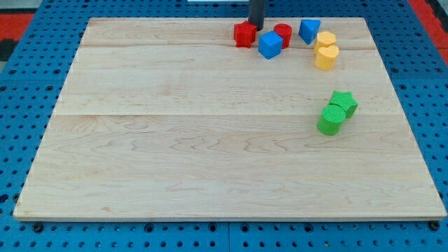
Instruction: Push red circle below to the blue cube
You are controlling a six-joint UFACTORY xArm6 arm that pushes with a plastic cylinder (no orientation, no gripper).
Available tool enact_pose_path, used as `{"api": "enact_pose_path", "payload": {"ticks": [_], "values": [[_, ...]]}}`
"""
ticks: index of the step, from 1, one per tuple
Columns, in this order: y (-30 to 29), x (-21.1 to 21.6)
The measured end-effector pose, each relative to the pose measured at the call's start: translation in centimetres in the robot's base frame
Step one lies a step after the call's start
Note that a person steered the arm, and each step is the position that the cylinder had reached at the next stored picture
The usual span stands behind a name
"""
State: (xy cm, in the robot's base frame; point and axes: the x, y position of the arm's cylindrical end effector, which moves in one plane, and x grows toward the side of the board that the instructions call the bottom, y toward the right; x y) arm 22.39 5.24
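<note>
The red circle point(283, 33) stands near the view's top edge of the board, touching the right side of the blue cube point(269, 45). My tip point(256, 27) is at the view's top, just left of the red circle and above the blue cube, between the red circle and a red star-shaped block point(244, 34). The dark rod rises out of the view's top.
A second blue block point(309, 30) lies right of the red circle. Two yellow blocks point(326, 50) sit next to it. A green star point(344, 102) and a green cylinder point(331, 120) lie at the right middle. The wooden board point(175, 140) rests on a blue pegboard.
</note>
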Motion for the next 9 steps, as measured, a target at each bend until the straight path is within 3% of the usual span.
{"api": "enact_pose_path", "payload": {"ticks": [2,4,6,9], "values": [[-1.8,0.0],[7.9,-2.9],[5.4,-0.6],[7.4,5.5]]}}
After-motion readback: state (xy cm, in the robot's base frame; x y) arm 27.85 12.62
